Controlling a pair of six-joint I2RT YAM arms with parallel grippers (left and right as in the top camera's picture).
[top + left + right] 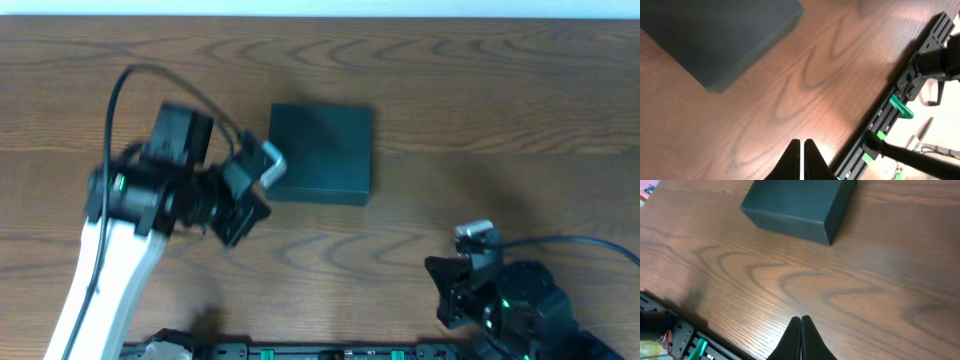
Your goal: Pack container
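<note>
The dark green container [321, 152] sits closed on the wooden table, a little behind centre. It also shows in the left wrist view [715, 35] and the right wrist view [797, 205]. My left gripper [272, 165] is shut and empty, just left of the container's left side. In its own view the fingertips [803, 142] hover over bare table. My right gripper [474, 234] is shut and empty near the front right; its fingertips [801, 318] point toward the container from well in front of it. No snack packets are in view.
A black rail with green clips [300, 352] runs along the table's front edge and also shows in the left wrist view [900, 110]. A black cable [150, 75] arcs above the left arm.
</note>
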